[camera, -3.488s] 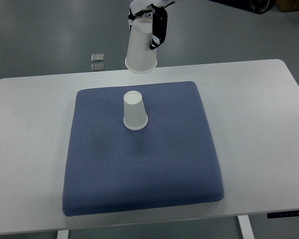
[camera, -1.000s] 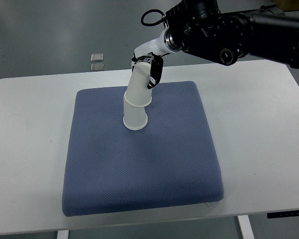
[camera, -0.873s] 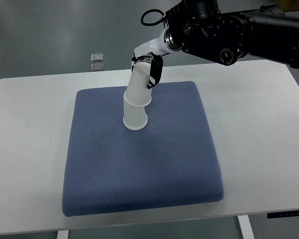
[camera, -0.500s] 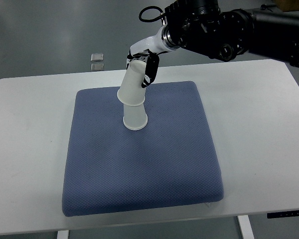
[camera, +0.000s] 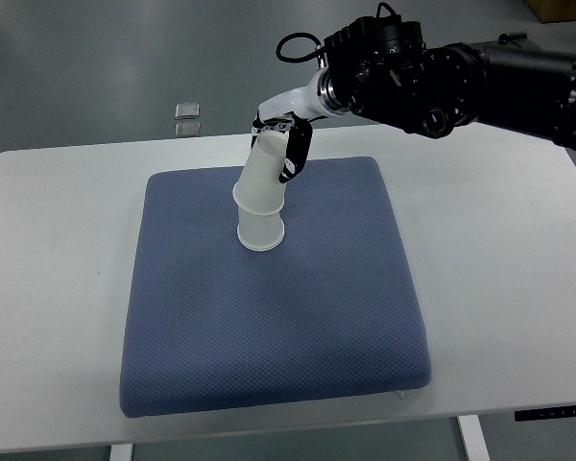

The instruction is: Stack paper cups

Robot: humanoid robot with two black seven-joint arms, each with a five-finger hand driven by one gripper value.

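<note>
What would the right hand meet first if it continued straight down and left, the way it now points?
Most likely the lower cup on the blue pad: the right hand holds the upper cup tilted over its top. Depth is unclear from this view.

upper cup (camera: 262, 178) - matt white paper | lower cup (camera: 259, 230) - same matt paper | pad (camera: 269, 317) - blue cloth, rough dimpled weave | worktop (camera: 499, 279) - smooth white, faint sheen | right robot hand (camera: 286, 144) - glossy white-and-black plastic

Right hand (camera: 280, 144) gripping upper paper cup (camera: 262, 178), mouth down, tilted, partly seated over lower paper cup (camera: 260, 230). Lower cup inverted, upright on blue cushion (camera: 278, 317). Cushion on white table (camera: 499, 250). Black arm enters from right.
</note>
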